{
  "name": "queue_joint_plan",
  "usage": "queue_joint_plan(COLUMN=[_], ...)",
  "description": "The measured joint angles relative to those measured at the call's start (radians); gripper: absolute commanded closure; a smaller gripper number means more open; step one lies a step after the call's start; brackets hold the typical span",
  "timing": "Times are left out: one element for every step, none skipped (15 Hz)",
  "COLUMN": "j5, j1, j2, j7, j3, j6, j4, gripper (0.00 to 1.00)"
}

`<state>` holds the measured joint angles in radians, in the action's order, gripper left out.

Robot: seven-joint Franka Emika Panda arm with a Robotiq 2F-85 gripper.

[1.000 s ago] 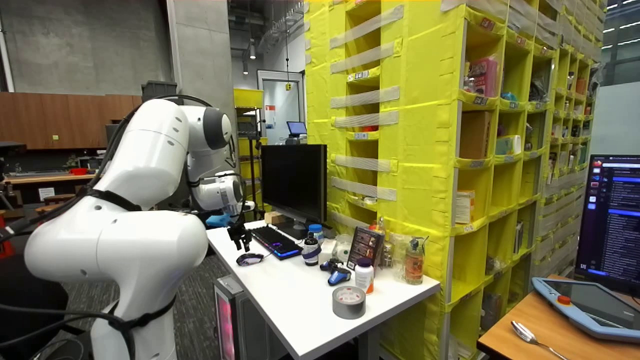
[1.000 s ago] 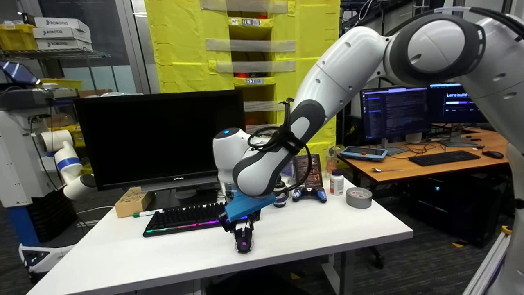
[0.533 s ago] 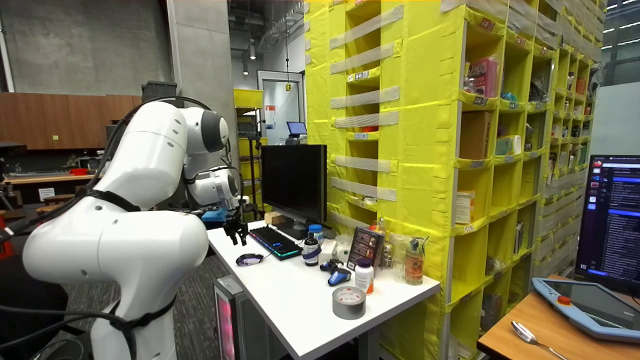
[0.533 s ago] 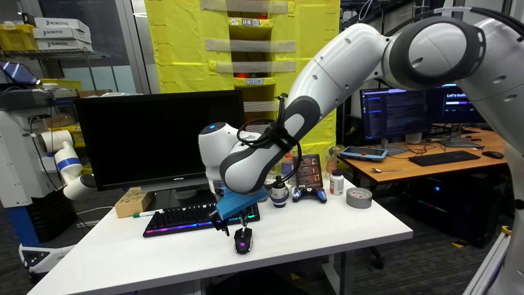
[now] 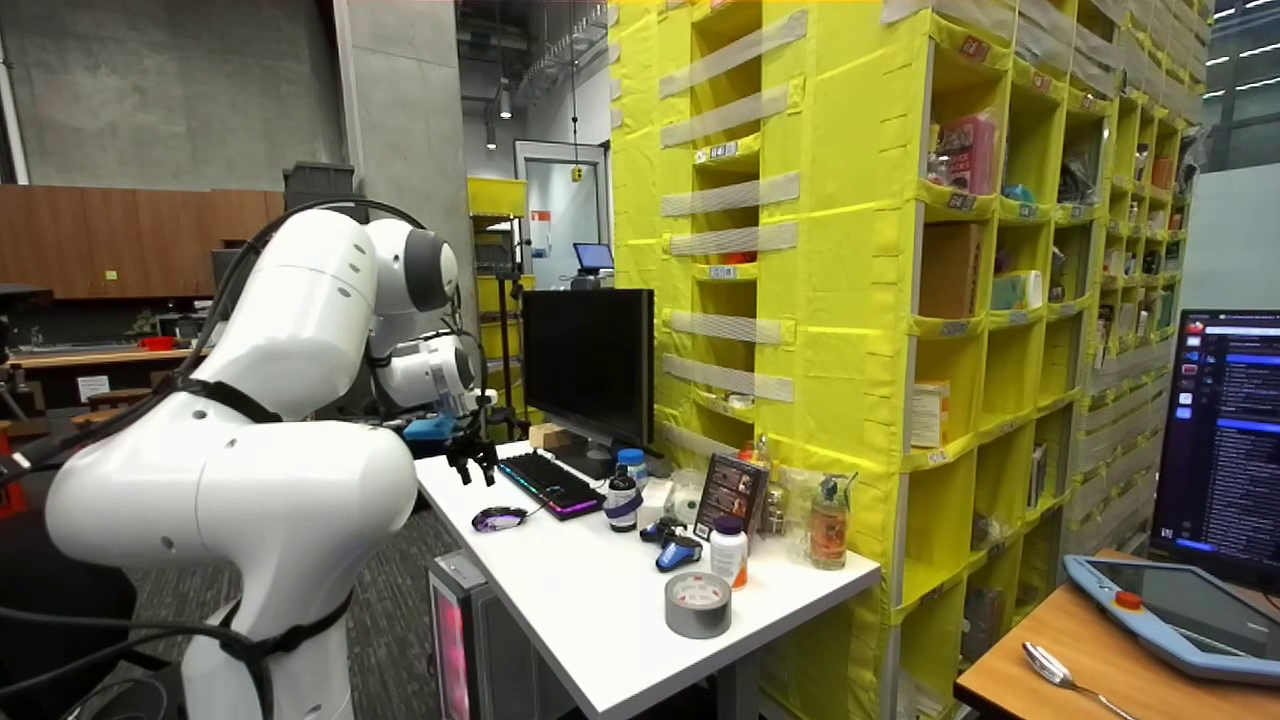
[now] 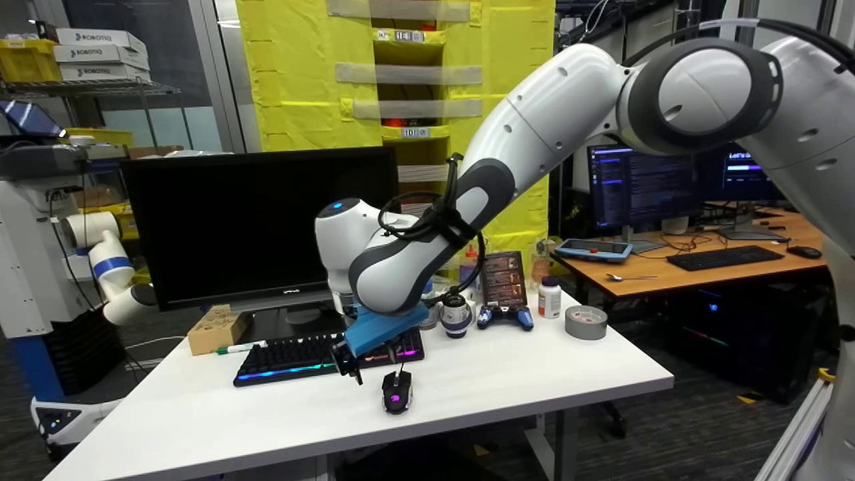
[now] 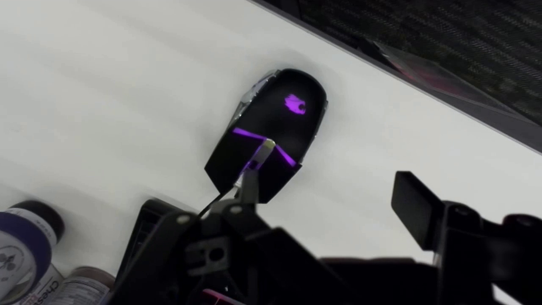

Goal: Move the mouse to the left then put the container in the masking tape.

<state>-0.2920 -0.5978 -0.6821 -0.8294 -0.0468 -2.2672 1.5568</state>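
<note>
White worktop carries your landmark, the mouse, with the keyboard just past its front end. Your fingers stand wide, holding nothing; the mouse lies off-centre toward 1 of them, long axis slanting across their spread, so a sideways shift probably comes first. Wrist view overlaps that finger and the mouse; in an exterior view the fingers hang apart, above the mouse.

Mouse partly behind gripper, wrist view
</note>
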Motion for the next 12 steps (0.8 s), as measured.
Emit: queue_joint_plan(j5=[0.0, 0.0, 0.0, 0.0, 0.0, 0.0, 0.0, 0.0, 0.003, 0.003, 0.004, 0.005], j1=[0.0, 0.0, 0.0, 0.0, 0.0, 0.0, 0.0, 0.0, 0.0, 0.0, 0.0, 0.0], j2=[0.0, 0.0, 0.0, 0.0, 0.0, 0.0, 0.0, -0.001, -0.001, -0.002, -0.002, -0.002], j7=[0.0, 0.0, 0.0, 0.0, 0.0, 0.0, 0.0, 0.0, 0.0, -0.001, -0.002, -0.005], j3=[0.0, 0.0, 0.0, 0.0, 0.0, 0.0, 0.0, 0.0, 0.0, 0.0, 0.0, 0.0], j6=[0.0, 0.0, 0.0, 0.0, 0.0, 0.0, 0.0, 0.0, 0.0, 0.0, 0.0, -0.001], j4=[0.0, -0.001, -0.001, -0.001, -0.001, -0.001, -0.001, 0.0, 0.0, -0.001, -0.001, -0.003], gripper=[0.16, 0.16, 0.16, 0.16, 0.16, 0.04, 0.03, 0.0, 0.0, 0.0, 0.0, 0.0])
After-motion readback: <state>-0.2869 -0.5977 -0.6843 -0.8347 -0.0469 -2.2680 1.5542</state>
